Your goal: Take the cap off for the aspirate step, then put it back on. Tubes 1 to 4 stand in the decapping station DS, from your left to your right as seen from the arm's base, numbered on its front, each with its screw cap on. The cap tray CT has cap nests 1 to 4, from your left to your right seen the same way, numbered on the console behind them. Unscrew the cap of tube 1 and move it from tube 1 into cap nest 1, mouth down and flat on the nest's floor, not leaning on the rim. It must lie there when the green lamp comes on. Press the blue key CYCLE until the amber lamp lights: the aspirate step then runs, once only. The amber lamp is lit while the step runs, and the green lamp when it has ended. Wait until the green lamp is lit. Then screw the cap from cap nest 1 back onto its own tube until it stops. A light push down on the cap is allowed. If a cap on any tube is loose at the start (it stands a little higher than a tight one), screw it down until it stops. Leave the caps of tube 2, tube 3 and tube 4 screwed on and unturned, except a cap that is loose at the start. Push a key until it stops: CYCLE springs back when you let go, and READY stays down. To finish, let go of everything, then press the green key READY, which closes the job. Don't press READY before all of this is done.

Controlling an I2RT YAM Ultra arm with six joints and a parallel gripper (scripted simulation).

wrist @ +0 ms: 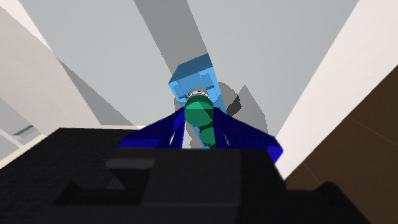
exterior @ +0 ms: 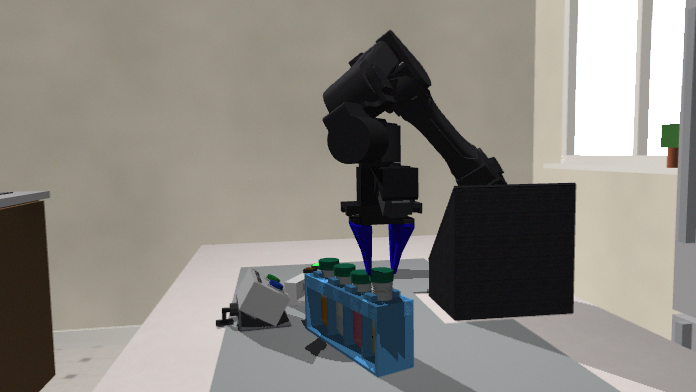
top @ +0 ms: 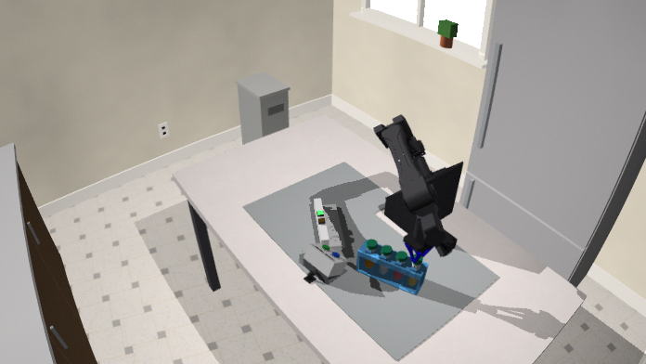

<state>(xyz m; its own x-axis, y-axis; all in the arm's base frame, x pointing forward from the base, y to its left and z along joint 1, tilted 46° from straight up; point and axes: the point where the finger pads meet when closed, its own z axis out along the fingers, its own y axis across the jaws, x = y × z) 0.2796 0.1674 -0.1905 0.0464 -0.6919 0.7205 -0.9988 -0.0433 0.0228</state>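
Observation:
My gripper [exterior: 382, 271] is shut on the dark green cap [exterior: 382, 274] and holds it at the mouth of the tube at the near end of the blue decapping station [exterior: 360, 320]. In the wrist view the cap [wrist: 199, 114] sits between the blue fingers, with a sliver of the tube's rim [wrist: 197, 93] showing past it; I cannot tell whether it is threaded on. In the top view the gripper [top: 418, 260] stands upright over the station's right end [top: 392, 269]. The other three tubes carry green caps [exterior: 344, 268]. A green lamp [top: 320, 214] is lit on the cap tray strip.
The grey key console [exterior: 262, 297] stands left of the station, with its blue key [exterior: 275, 285] and green key [exterior: 273, 277] on top. The white cap tray [top: 325, 223] runs behind it. The arm's black base block [exterior: 502, 250] stands to the right.

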